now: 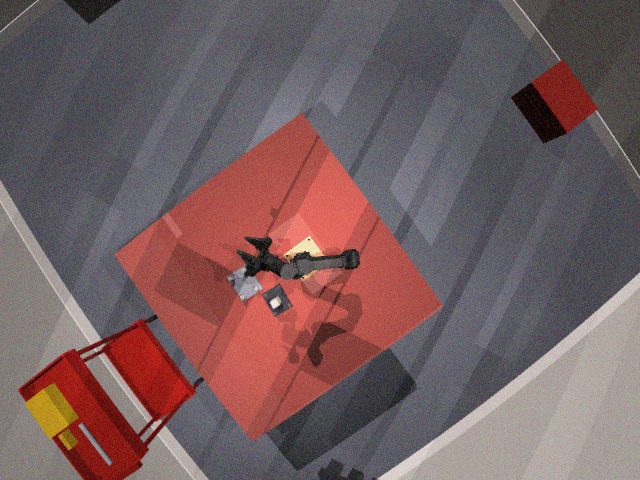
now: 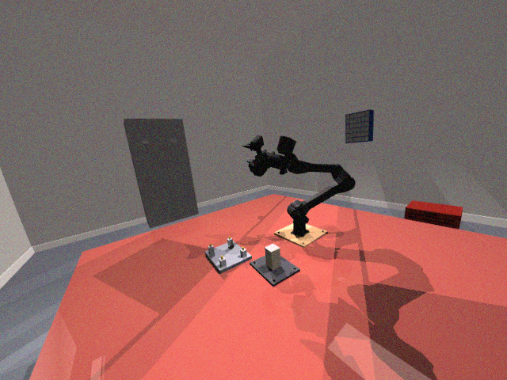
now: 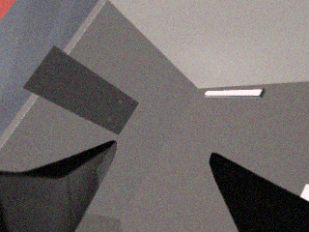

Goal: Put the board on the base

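The board [image 1: 283, 308] [image 2: 282, 271] is lying beside the four-post base [image 1: 245, 284] [image 2: 227, 258], both resting on the table [image 1: 232, 361] [image 2: 204, 327]; the arm's base plate [image 1: 311, 245] [image 2: 303, 241] is sitting behind them in the exterior view.

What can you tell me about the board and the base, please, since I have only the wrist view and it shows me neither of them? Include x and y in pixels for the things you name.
Observer: The black board [image 1: 283, 308] [image 2: 261, 267] lies on the red table top [image 1: 330, 206] [image 2: 229, 319], handle up, beside the grey base [image 1: 245, 284] [image 2: 227, 257], not on it.
Operator: Thank you; are the pins on the base exposed?
Observer: Yes, the exterior view shows four posts standing up from it, each with its gold pin uncovered.
Operator: And is the open gripper [image 1: 249, 249] [image 2: 245, 153] [image 3: 163, 151] down near the board's handle [image 1: 275, 302] [image 2: 272, 257]?
Observer: No, the exterior view shows it raised well above both the board and the base.
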`<state>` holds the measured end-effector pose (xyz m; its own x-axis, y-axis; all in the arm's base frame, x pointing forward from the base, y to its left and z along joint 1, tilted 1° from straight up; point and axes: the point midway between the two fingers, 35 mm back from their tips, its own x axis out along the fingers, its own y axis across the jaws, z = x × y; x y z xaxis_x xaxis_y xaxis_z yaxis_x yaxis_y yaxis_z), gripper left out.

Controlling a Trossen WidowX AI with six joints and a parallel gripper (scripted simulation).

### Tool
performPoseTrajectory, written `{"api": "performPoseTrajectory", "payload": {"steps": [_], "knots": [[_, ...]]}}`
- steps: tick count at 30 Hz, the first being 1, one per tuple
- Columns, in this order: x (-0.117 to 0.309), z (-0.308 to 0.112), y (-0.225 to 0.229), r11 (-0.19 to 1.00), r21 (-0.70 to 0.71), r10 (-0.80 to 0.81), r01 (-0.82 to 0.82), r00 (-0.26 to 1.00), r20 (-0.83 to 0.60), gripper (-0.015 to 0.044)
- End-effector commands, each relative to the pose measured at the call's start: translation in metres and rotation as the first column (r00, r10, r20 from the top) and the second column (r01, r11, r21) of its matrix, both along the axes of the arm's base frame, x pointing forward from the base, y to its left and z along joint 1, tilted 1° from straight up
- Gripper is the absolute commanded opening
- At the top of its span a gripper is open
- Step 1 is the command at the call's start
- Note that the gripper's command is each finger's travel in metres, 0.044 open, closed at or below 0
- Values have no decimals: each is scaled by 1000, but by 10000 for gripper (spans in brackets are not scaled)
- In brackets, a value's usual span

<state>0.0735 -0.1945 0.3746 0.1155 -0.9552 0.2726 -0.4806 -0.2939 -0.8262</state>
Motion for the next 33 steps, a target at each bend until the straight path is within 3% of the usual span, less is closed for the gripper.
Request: {"api": "performPoseTrajectory", "payload": {"steps": [1, 5, 9, 18, 25, 33], "knots": [[3, -1, -1, 1000, 8, 13, -13, 1000, 6, 426], [56, -18, -6, 947, 189, 231, -258, 961, 153, 440], [115, -48, 4, 772, 418, 342, -479, 867, 362, 440], [183, -103, 50, 366, 712, 161, -600, 794, 586, 440], [207, -142, 99, 86, 836, -108, -542, 829, 548, 440], [207, -179, 164, -168, 912, -446, -374, 854, 268, 440]]}}
